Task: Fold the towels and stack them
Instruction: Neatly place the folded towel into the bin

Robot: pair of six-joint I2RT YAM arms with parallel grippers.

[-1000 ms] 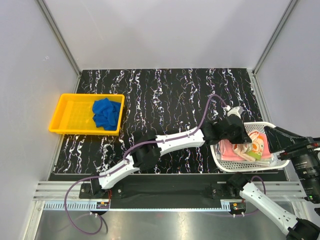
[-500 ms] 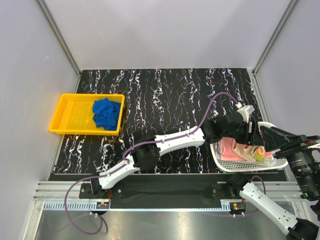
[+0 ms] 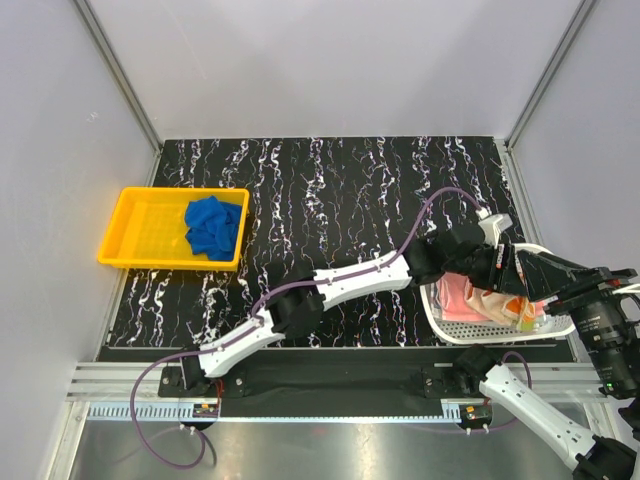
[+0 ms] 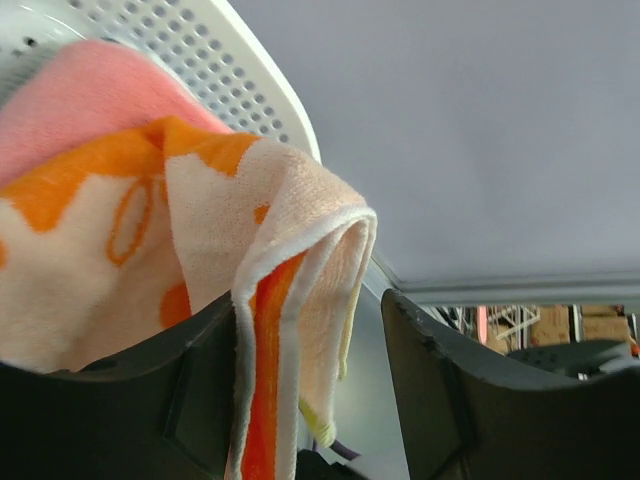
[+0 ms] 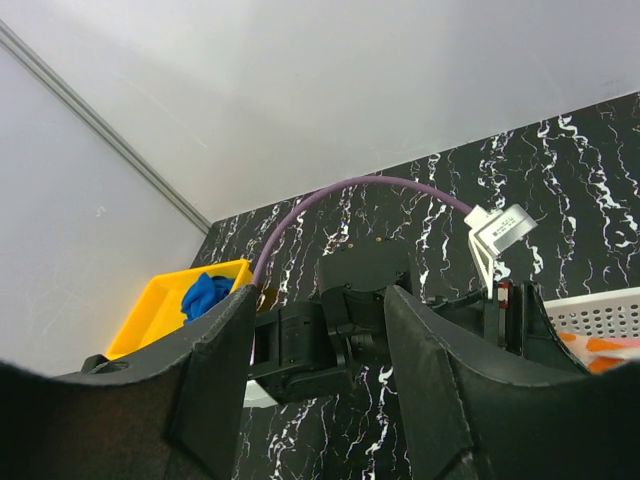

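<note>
The towels lie in two places. A blue towel (image 3: 213,225) sits crumpled in the yellow tray (image 3: 140,240). A pink towel (image 3: 455,295) and an orange-and-white printed towel (image 3: 495,302) lie in the white mesh basket (image 3: 450,325). My left gripper (image 3: 506,270) reaches over the basket and is open. In the left wrist view a fold of the printed towel (image 4: 200,200) hangs between the fingers of the left gripper (image 4: 310,300), against the left one and clear of the right one, with the pink towel (image 4: 90,100) behind. My right gripper (image 5: 320,295) is open and empty, just right of the left wrist.
The basket's rim (image 4: 230,70) stands close behind the left fingers. In the right wrist view the left arm's wrist (image 5: 370,300) and purple cable (image 5: 340,190) fill the middle, with the tray (image 5: 150,310) and blue towel (image 5: 205,293) far behind. Grey walls enclose the black marbled table (image 3: 330,190).
My left gripper moved right across the basket and went from shut to open, and the printed towel now hangs loosely between its fingers. The right arm shifted slightly.
</note>
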